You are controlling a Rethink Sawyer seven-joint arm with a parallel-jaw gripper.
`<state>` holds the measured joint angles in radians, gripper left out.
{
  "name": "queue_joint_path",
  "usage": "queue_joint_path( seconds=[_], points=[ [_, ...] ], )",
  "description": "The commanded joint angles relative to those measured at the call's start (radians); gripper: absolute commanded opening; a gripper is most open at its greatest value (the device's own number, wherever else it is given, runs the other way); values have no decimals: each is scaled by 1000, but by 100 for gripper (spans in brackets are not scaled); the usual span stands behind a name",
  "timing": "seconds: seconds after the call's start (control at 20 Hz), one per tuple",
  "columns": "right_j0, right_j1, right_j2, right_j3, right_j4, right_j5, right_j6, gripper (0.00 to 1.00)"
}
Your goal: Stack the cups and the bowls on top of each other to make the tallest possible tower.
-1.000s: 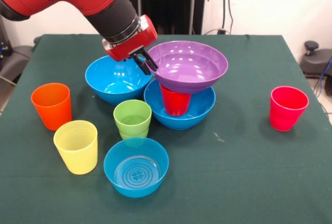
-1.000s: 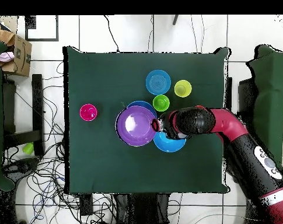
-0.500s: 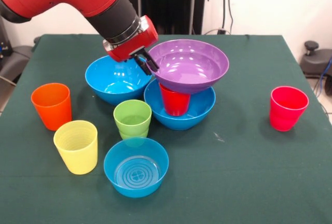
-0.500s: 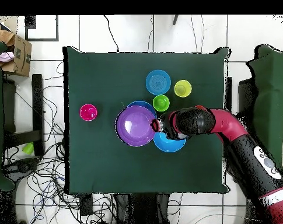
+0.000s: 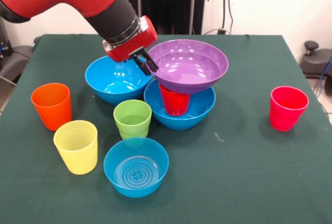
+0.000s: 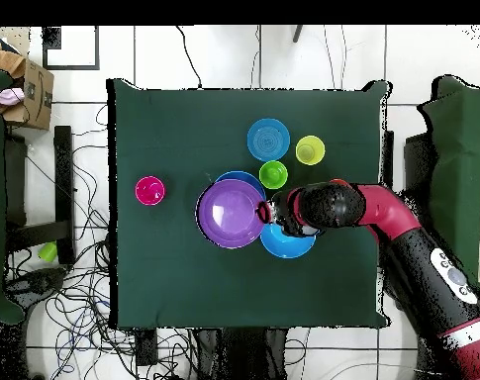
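The purple bowl [image 5: 189,66] sits on the red cup [image 5: 175,102], which stands inside a large blue bowl [image 5: 180,111]. My gripper [image 5: 148,64] is shut on the purple bowl's left rim; in the overhead view my gripper [image 6: 268,211] is at the right rim of the purple bowl [image 6: 231,213]. The second large blue bowl [image 5: 116,80] stands just left of the pile, under my wrist. The orange cup [image 5: 52,106], yellow cup [image 5: 77,146], light green cup [image 5: 132,119] and small blue bowl [image 5: 136,167] stand at the front left. The pinkish-red cup [image 5: 288,108] stands alone at the right. I cannot make out the small green bowl apart from the green cup.
The green table [image 5: 244,172] carries all the cups and bowls. My arm [image 6: 402,233] covers the orange cup in the overhead view. A cardboard box [image 6: 26,89] sits on the floor beside the table.
The purple bowl has shifted very slightly upward on the red cup, with my gripper still at its rim. Nothing else has moved.
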<state>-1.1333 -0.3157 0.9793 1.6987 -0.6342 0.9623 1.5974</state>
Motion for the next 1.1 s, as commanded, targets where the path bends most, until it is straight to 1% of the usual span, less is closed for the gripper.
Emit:
queue_joint_path(
  seconds=[0.05, 0.7, 1.1],
  points=[
    [40, 18, -63, -90, -46, -26, -160, 0],
    [44, 16, -62, -132, -45, 7, -195, 0],
    [30, 16, -65, -109, -53, -8, -194, 0]
  ],
)
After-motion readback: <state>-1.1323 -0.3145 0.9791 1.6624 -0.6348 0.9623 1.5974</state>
